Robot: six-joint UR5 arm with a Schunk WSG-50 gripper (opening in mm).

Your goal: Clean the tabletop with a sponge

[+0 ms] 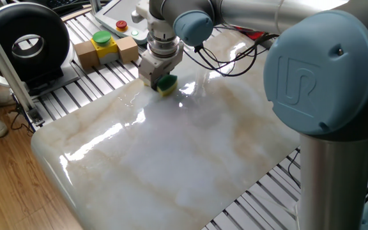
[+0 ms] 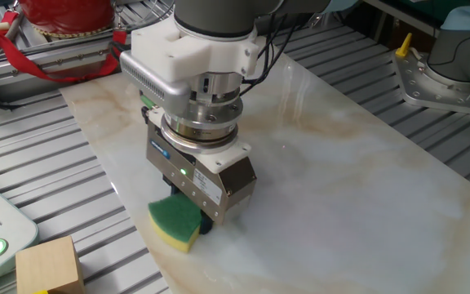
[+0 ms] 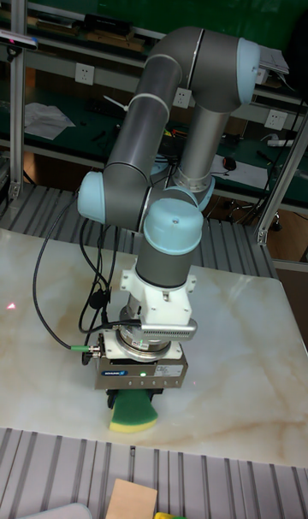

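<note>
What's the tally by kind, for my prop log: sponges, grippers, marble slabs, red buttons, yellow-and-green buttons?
Green-and-yellow curved sponge: 1
Two-finger metal gripper: 1
Glossy white marble-look tabletop: 1
Red round button: 1
Yellow-and-green round button: 1
Total: 5

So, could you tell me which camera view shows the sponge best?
The other fixed view: the sponge is close, green top and yellow foam clear. One fixed view shows it small under the gripper; the tall fixed view shows its green face and yellow edge.

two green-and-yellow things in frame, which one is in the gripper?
The sponge, green over yellow foam, pressed on the tabletop under the gripper. The button sits apart between wooden blocks.
</note>
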